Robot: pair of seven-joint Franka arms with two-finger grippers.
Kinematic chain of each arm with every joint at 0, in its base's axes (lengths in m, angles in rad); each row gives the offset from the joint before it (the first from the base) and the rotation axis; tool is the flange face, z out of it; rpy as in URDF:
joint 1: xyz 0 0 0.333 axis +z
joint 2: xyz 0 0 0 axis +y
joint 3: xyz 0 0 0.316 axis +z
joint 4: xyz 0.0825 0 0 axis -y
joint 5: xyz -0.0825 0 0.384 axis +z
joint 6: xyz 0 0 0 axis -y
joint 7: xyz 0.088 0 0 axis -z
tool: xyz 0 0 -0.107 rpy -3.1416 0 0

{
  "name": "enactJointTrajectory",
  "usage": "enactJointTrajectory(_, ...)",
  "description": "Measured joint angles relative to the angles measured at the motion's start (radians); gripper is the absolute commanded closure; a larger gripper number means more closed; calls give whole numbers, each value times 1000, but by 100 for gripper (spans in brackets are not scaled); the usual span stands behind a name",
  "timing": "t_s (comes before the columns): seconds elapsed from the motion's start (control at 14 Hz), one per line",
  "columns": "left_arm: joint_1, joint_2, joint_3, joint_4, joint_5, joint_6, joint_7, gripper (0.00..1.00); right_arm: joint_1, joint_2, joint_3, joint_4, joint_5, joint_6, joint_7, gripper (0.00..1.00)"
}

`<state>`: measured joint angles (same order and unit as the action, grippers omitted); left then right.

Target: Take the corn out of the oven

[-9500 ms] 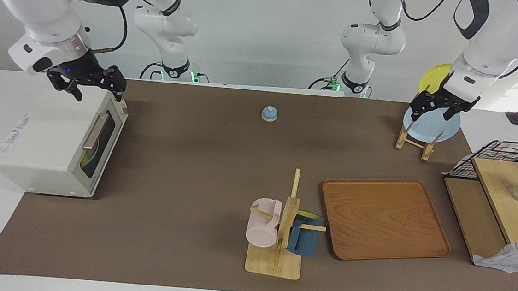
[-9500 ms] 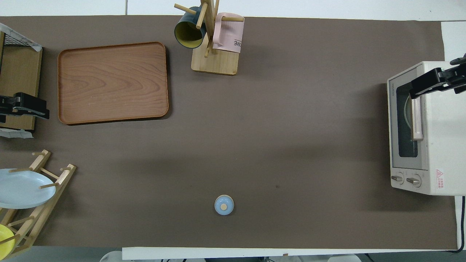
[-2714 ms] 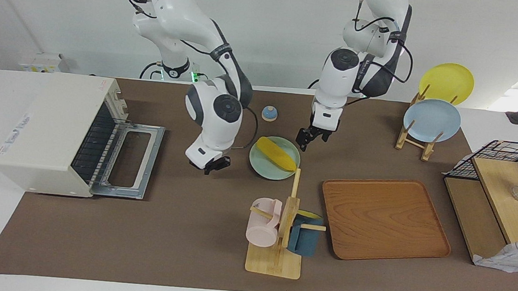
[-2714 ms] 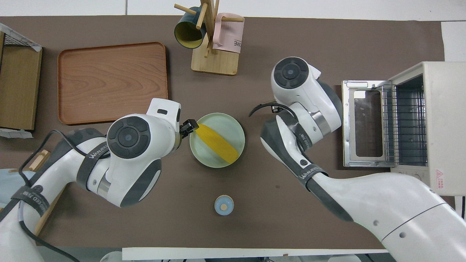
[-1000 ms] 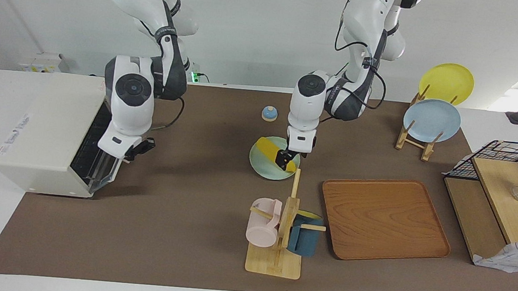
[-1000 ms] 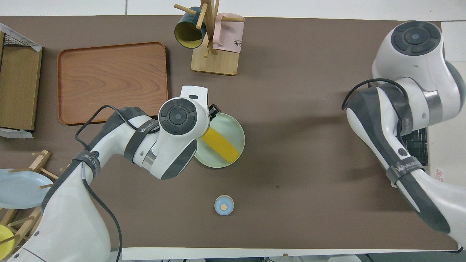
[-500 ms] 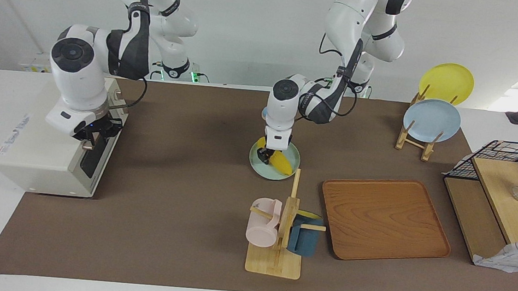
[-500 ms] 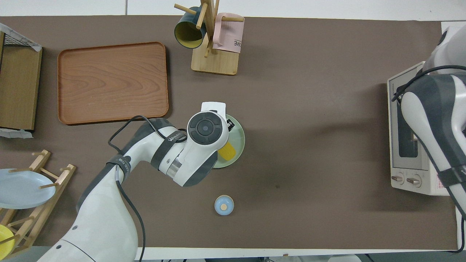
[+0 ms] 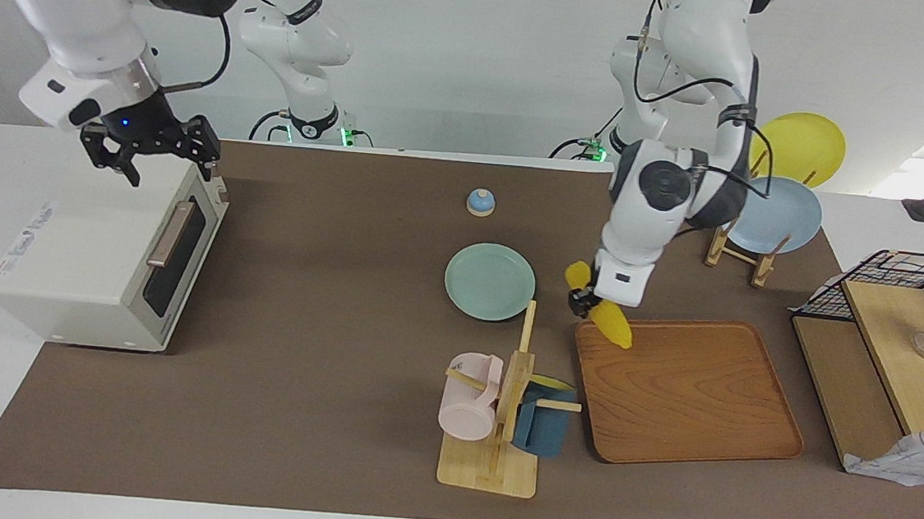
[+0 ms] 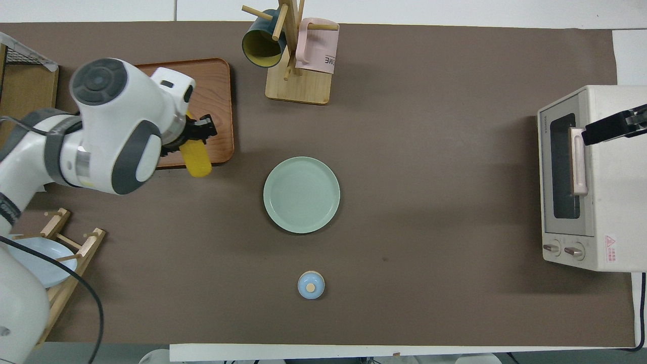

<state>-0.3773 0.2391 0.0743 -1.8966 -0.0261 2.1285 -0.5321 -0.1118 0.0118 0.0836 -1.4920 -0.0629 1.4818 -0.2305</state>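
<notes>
Brown matting covers the surface (image 9: 334, 414). Removal is judged done: the oven (image 9: 104, 252), at the right arm's end, is shut. The corn (image 9: 608, 315) is clamped in the left gripper (image 9: 588, 299) over the wooden tray's (image 9: 686, 401) corner; only set-down is left. The right gripper (image 9: 158, 155), fingers spread and empty, waits over the oven.

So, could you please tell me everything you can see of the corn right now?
The corn is a bright yellow, tapered cob with a smooth look. It is off the table, held in the left gripper, which is shut around it partway along its length. It hangs tilted, its narrow tip pointing down over the corner of the wooden tray nearest the pale green plate, which now sits bare. Nothing but the gripper appears to touch it. The oven door is closed.
</notes>
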Motion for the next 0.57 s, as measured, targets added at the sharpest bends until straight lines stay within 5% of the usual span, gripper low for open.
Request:
enactJointTrajectory(0.14,80,76,0,43,9,39,210,91,1,0,0,16,0,-23,33,0)
enactJointTrajectory(0.21,98,140,-1,87,29,65,250,29,2,4,1,16,1,-42,53,0)
enactJointTrajectory(0.29,105,194,-2,125,51,82,270,1,2,9,2,15,8,-53,70,0)
enactJointTrajectory(0.57,108,258,1,203,114,95,286,0,4,0,3,13,76,-79,137,0)
